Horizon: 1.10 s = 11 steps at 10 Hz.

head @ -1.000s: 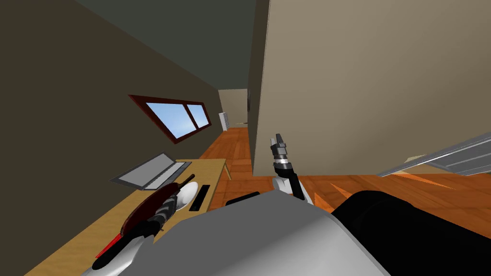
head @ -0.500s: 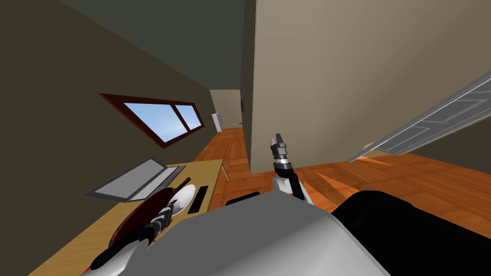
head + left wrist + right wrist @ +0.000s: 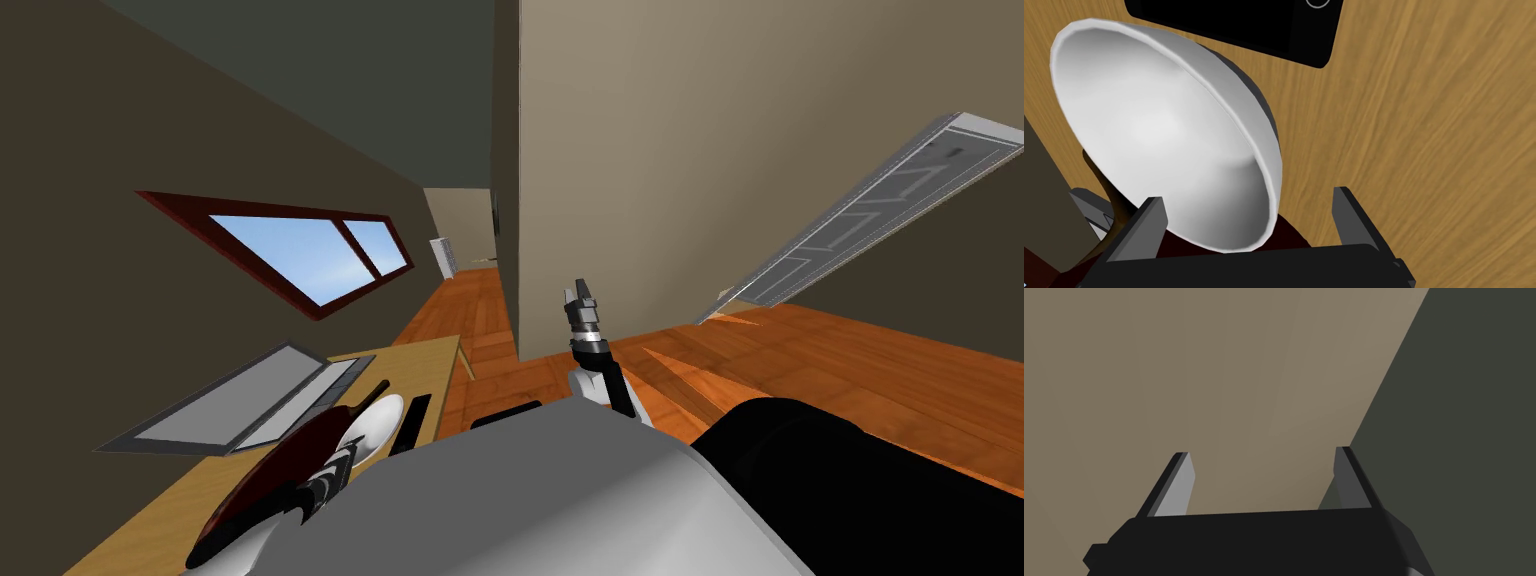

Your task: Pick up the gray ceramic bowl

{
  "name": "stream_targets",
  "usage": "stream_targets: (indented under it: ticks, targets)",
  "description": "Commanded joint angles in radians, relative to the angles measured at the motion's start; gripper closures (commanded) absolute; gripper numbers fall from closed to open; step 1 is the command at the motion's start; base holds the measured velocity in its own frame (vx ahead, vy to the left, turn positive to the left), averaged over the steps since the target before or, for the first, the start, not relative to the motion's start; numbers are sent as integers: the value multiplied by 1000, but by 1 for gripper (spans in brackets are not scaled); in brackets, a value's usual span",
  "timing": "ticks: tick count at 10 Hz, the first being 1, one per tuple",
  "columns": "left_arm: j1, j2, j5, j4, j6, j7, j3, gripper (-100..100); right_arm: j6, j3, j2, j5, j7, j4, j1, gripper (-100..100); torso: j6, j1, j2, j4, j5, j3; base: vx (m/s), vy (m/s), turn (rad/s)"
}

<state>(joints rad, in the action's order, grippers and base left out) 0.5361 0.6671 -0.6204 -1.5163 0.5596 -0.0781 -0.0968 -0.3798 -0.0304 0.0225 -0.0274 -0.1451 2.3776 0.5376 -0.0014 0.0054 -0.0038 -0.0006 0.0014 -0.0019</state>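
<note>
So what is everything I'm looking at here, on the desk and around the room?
bowl: one, white-grey, on the desk beside the dark red object
flat black device: one, black, on the desk just past the bowl
dark red object: one, with a thin brown neck, on the desk; I cannot tell what it is
laptop: one, grey, open, on the desk by the wall
desk: one, light wood, below the window
window: one, dark red frame
door: one, grey, far right
floor: orange wood
left gripper: open, the bowl's rim between its fingers
right gripper: open, raised toward a beige wall
</note>
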Motion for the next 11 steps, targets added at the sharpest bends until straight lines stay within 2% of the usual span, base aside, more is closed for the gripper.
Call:
stream_targets:
  ticks: [1, 2, 3, 5, 9, 10, 11]
  targets:
    - [0, 0, 0, 0, 0, 0, 0, -100, 0, 0, 0, 0, 0, 0, 0, 0, 0, 0, 0, 0, 0, 0, 0, 15, -6]
    - [0, 1, -2, 3, -1, -2, 1, 0, 0, 0, 0, 0, 0, 0, 0, 0, 0, -2, 0, 0, 0, 0, 0, 0, 0]
    - [-22, -4, 2, 38, -6, 4, -3, -100, 0, 0, 0, 0, 0, 0, 0, 0, 0, -2, 0, 0, -1, 0, -36, -9, -137]
    - [-45, -10, 6, 74, -12, 9, -7, -100, 0, 0, 0, 0, 0, 0, 0, 0, 0, -3, 4, 1, -1, 2, -72, 1, -144]
    - [-111, -25, 17, 180, -27, 25, -18, -100, 0, 0, 0, 0, 0, 0, 0, 0, 0, -2, 4, 1, -1, 3, -77, 1, -159]
    - [-103, -21, 11, 169, -28, 19, -14, -100, 0, 0, 0, 0, 0, 0, 0, 0, 1, -3, 4, 1, -1, 3, -34, -1, -53]
    - [-105, -21, 11, 172, -29, 19, -14, 100, 0, 0, 0, 0, 0, 0, 0, 0, -1, -3, 3, 1, -1, 2, -6, 0, 11]
